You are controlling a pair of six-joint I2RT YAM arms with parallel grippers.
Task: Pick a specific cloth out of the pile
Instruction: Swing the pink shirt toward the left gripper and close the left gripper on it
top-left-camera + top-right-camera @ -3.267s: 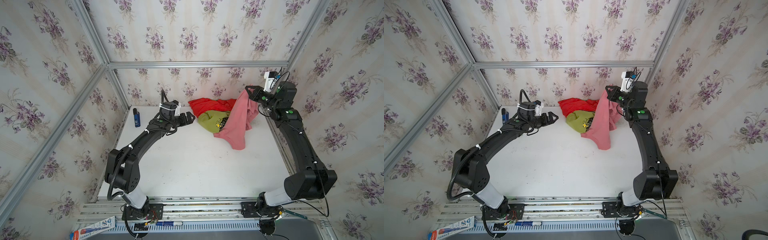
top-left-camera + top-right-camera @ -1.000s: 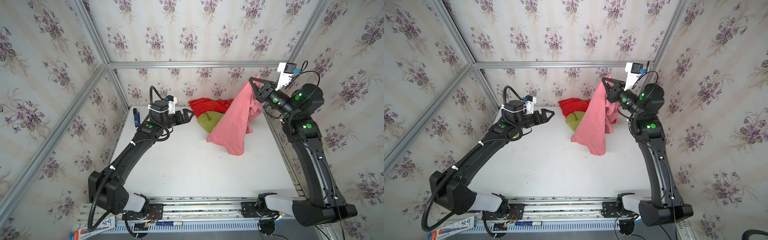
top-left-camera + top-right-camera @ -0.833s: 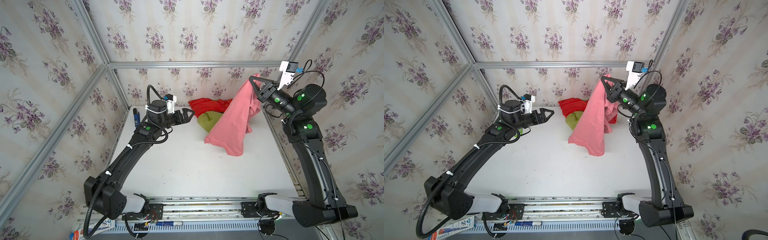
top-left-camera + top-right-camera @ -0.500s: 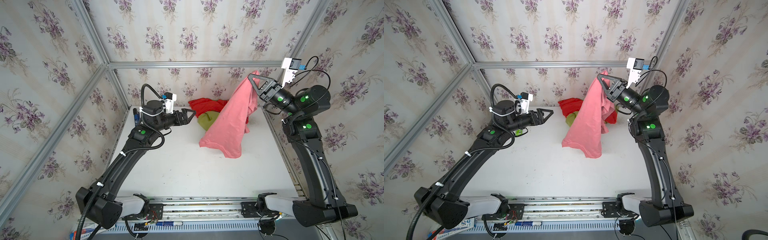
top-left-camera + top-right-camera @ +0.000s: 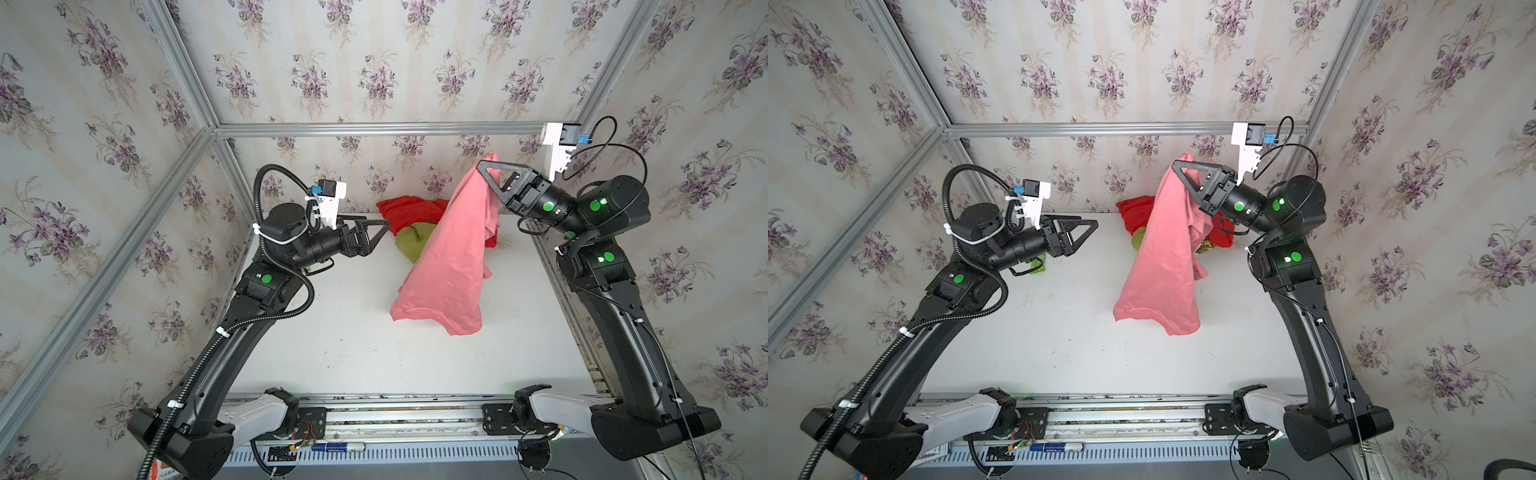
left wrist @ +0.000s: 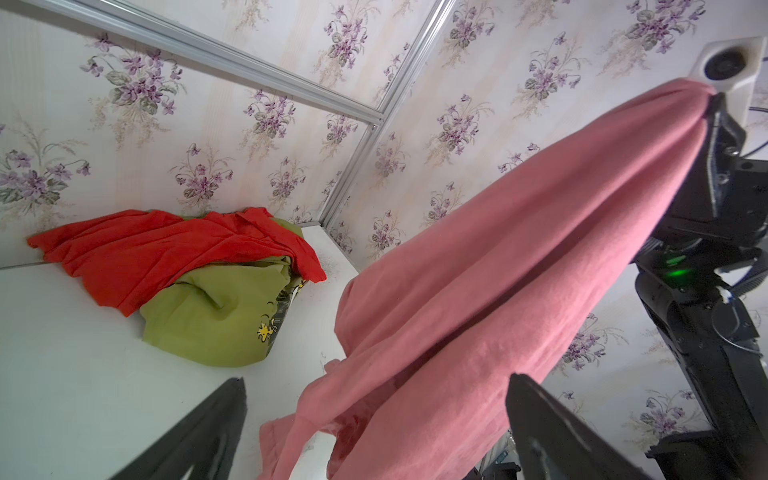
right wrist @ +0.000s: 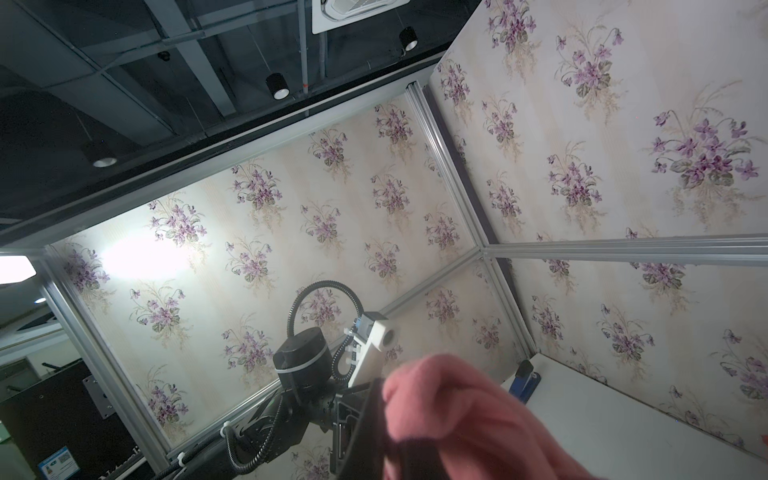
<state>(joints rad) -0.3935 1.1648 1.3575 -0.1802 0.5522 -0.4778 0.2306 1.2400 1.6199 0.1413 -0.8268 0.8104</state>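
The right pincer [image 5: 483, 166] is pressed together on a bunched fold of the pink cloth [image 5: 449, 266], held high; a small tuft pokes out above its tips in both top views. From that 1 pinch the cloth hangs below the pincer in long loose folds, widening toward its hem. Whether the hem brushes the tabletop [image 5: 353, 345] I cannot tell.

It looks light, soft and limp, with no stiffness. It takes whatever shape gravity gives it and would likely swing if the arm moved fast. The knit looks matte rather than slippery, yet a single pinch on a thick bunch could creep loose, so a gentle carry suits it. A 2nd hold would sit best on the hanging side edge or a lower corner, on the side facing the left pincer [image 5: 385, 224]. That pincer is spread wide, holds nothing, and points at the cloth from beside it, near but apart.

Farther off, behind the hanging cloth, the pile [image 5: 415, 224] lies on the tabletop against the back wall: a red cloth [image 6: 166, 249] draped over an olive cloth [image 6: 216, 320] with a small yellow print. The pink cloth appears clear of both.
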